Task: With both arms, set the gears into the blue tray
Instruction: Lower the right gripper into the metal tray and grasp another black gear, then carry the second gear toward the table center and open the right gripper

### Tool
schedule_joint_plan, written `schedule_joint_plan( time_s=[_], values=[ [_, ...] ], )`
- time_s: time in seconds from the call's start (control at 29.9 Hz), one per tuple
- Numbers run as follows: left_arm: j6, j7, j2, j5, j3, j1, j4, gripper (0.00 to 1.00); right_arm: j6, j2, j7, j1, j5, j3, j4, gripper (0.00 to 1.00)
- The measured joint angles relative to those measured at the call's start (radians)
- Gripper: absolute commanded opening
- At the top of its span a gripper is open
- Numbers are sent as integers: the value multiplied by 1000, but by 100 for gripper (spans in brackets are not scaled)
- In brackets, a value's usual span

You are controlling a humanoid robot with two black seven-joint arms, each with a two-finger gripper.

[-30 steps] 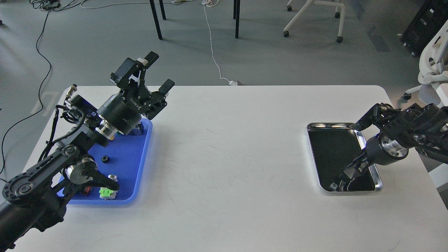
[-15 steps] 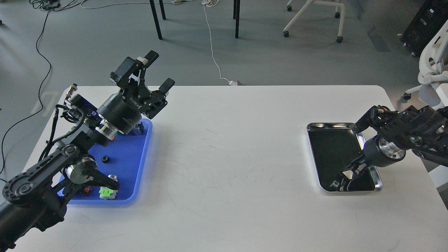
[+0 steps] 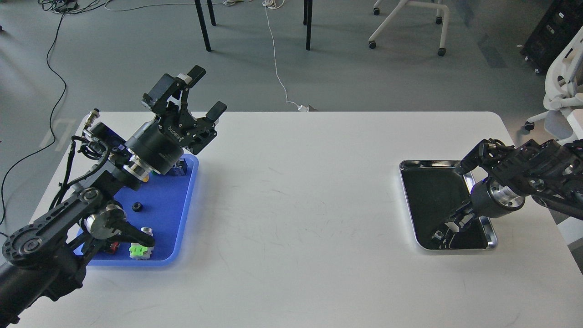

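Note:
The blue tray (image 3: 169, 214) lies at the table's left side. One gear (image 3: 136, 207), a small black ring, rests on its floor near the middle. My left gripper (image 3: 207, 93) is held above the tray's far right corner, open, with nothing between its fingers. My right gripper (image 3: 448, 228) points down into the near end of the shiny metal-rimmed dark tray (image 3: 428, 191) at the right. It is dark and merges with its reflection, so its fingers cannot be told apart. No gear shows in the dark tray.
Push-button switches lie in the blue tray: a green one (image 3: 138, 250) and a red one (image 3: 112, 247) at the near edge, a blue one (image 3: 181, 166) at the far end. My left arm (image 3: 68, 218) covers the tray's left part. Chairs and cables lie beyond the table.
The right arm's wrist has shifted slightly down over the dark tray's near end. The left arm has barely moved and its gripper stays open.

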Motion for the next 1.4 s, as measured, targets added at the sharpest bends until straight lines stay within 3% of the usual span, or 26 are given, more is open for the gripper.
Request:
schedule_joint_plan(
  time_s=[0.3, 0.53, 0.87, 1.1, 1.4],
  values=[
    [0, 0, 2, 0, 0, 0, -1, 98, 1, -5, 0, 20, 11, -1, 18, 18],
    [0, 0, 3, -1, -2, 0, -3, 98, 10, 10, 0, 168, 154, 4, 109, 18],
    [0, 0, 1, -1, -10, -1, -5, 98, 4, 289, 0, 241, 407, -30, 116, 18],
    [0, 2, 1, 0, -16, 0, -5, 98, -119, 492, 0, 216, 553, -117, 60, 18],
    [1, 2, 1, 0, -16, 2, -5, 98, -222, 588, 0, 143, 583, -149, 7, 18]
  ],
)
